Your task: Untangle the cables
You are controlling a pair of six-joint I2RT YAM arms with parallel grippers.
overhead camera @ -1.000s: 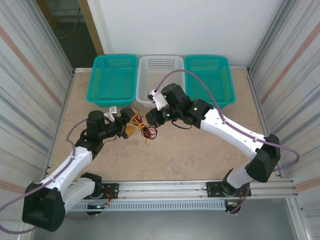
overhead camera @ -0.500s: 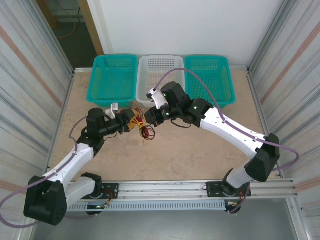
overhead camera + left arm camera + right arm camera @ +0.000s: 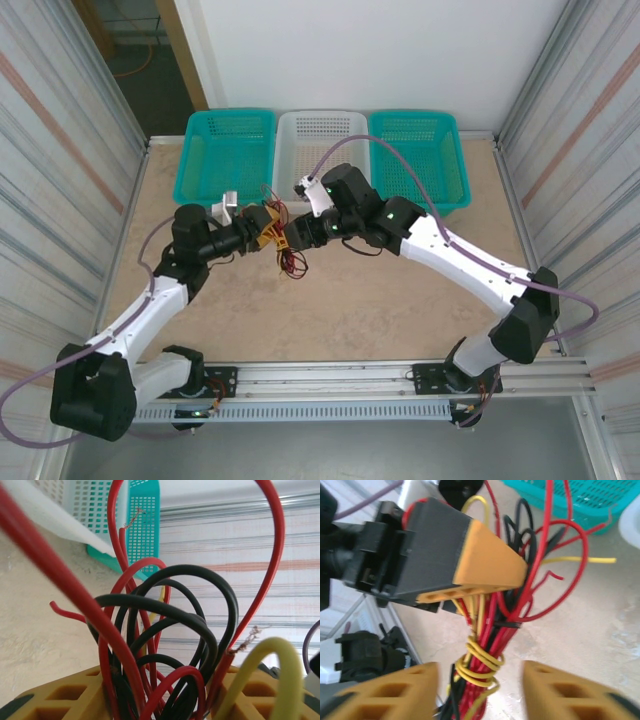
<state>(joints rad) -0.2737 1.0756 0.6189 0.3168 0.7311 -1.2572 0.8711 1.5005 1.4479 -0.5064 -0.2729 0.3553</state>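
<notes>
Meeting over the middle of the bench, just in front of a white basket, two arms flank a tangle of red, black and yellow cables. On the left gripper the jaws pinch the cables; on the right gripper the jaws stand spread either side of the bundle.

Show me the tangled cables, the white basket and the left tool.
cables (image 3: 479, 666): right wrist view, on the yellow coil wound round the bundle.
white basket (image 3: 318, 125): top view, on its bare mesh floor.
left tool (image 3: 270, 232): top view, midway between its yellow fingertips.
</notes>
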